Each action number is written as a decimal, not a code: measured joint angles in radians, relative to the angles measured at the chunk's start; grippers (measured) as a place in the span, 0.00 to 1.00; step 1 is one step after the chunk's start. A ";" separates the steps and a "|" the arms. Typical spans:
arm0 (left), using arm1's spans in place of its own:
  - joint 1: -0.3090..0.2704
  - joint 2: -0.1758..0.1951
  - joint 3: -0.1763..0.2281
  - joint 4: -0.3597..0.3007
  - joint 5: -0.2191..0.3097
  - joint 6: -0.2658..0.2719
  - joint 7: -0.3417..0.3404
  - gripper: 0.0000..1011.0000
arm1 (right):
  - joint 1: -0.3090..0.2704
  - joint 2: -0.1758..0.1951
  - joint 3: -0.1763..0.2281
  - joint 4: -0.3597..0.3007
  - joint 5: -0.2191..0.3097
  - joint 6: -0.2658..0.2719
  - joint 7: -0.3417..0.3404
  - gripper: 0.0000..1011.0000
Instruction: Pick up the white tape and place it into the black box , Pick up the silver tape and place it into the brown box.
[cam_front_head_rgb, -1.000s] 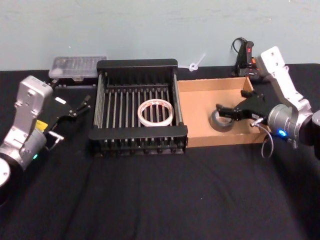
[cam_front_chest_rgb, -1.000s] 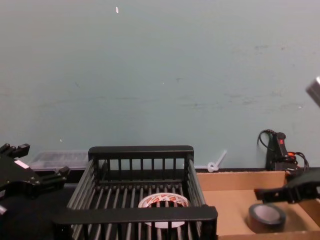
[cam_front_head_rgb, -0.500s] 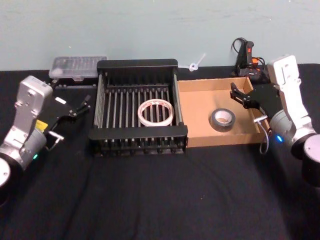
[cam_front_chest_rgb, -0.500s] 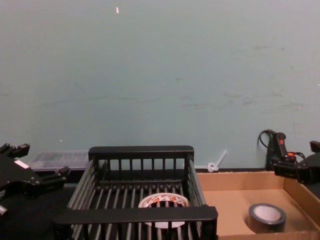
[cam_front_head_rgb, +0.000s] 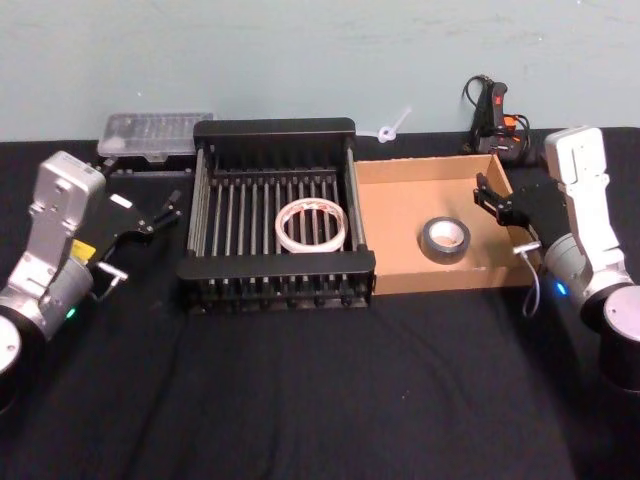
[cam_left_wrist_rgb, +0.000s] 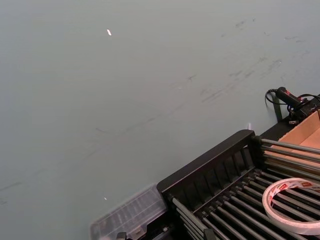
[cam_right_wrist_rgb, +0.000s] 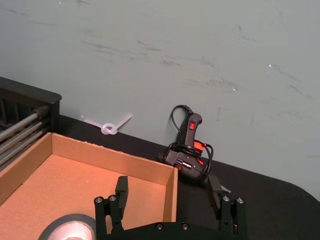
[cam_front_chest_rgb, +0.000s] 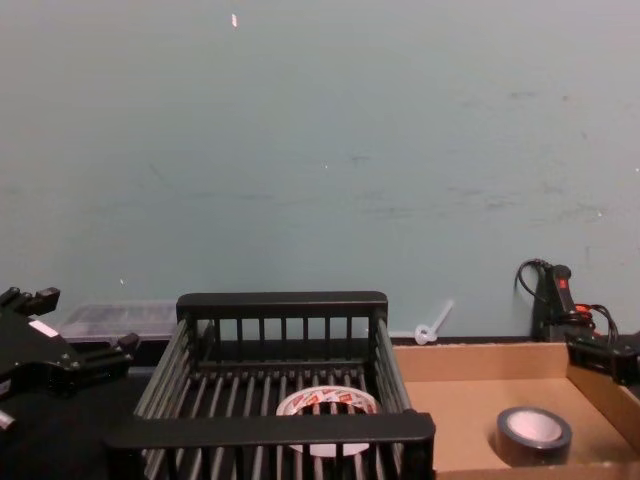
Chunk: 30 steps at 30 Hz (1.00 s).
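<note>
The white tape (cam_front_head_rgb: 283, 229) (cam_front_chest_rgb: 325, 404) (cam_left_wrist_rgb: 272, 210) lies flat on the barred floor of the black box (cam_front_head_rgb: 275, 128) (cam_front_chest_rgb: 280, 303) (cam_left_wrist_rgb: 210, 167). The silver tape (cam_front_head_rgb: 429, 241) (cam_front_chest_rgb: 533, 436) (cam_right_wrist_rgb: 67, 227) lies flat in the brown box (cam_front_head_rgb: 400, 215) (cam_front_chest_rgb: 480, 362) (cam_right_wrist_rgb: 115, 162), near the middle of its front side. My right gripper (cam_front_head_rgb: 484, 196) (cam_right_wrist_rgb: 167, 182) hovers open and holds nothing at the brown box's right wall, a short way right of the silver tape. My left gripper (cam_front_head_rgb: 165, 213) (cam_front_chest_rgb: 75, 345) is parked open to the left of the black box.
A clear plastic case (cam_front_head_rgb: 155, 135) (cam_left_wrist_rgb: 130, 217) sits behind the black box on the left. A black glue gun (cam_front_head_rgb: 492, 110) (cam_right_wrist_rgb: 187, 150) and a white zip tie (cam_front_head_rgb: 392, 128) lie behind the brown box by the wall. Black cloth stretches across the front.
My right gripper has drawn back to the right, from over the silver tape to the brown box's right wall. The tape stays in the box. The left arm is still.
</note>
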 joint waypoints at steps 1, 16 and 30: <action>0.000 0.000 0.000 0.000 0.000 0.000 0.000 0.99 | -0.001 -0.002 0.003 0.000 -0.001 0.003 -0.001 0.99; 0.000 0.000 0.000 0.000 0.000 0.000 0.000 0.99 | -0.005 -0.007 0.013 -0.008 -0.003 0.014 -0.007 0.99; 0.000 0.000 0.000 0.000 0.000 0.000 0.000 0.99 | -0.004 -0.006 0.011 -0.006 -0.003 0.012 -0.006 0.99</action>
